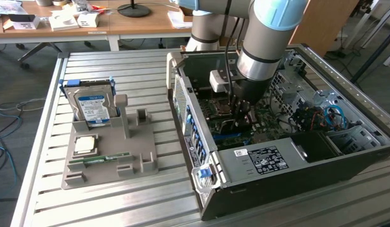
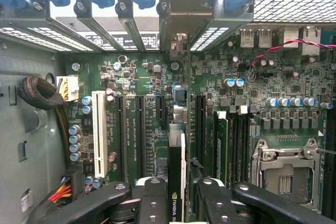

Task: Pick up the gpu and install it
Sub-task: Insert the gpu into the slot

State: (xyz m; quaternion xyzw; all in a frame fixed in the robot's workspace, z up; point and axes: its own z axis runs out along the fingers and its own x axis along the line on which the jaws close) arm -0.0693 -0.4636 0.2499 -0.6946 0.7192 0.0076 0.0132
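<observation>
The gpu (image 2: pixel 176 156) appears edge-on as a thin dark card with a green logo. It runs from between my fingers (image 2: pixel 153 198) toward its metal bracket (image 2: pixel 181 11) at the case's rear slot openings. My gripper (image 2: pixel 177 196) is shut on the gpu, one black finger on each side. The card stands over the green motherboard (image 2: pixel 262 103), in line with the black expansion slots (image 2: pixel 140 129). Whether it sits in a slot I cannot tell. In the exterior view my gripper (image 1: pixel 242 116) reaches down inside the open computer case (image 1: pixel 277 165).
A white slot (image 2: pixel 98 132), memory sticks (image 2: pixel 223 140) and the empty processor socket (image 2: pixel 286 174) lie around the card. On the exterior view's left, a grey holder (image 1: pixel 141 163) carries a hard drive (image 1: pixel 93 106), a processor (image 1: pixel 85 144) and a green memory stick (image 1: pixel 100 160).
</observation>
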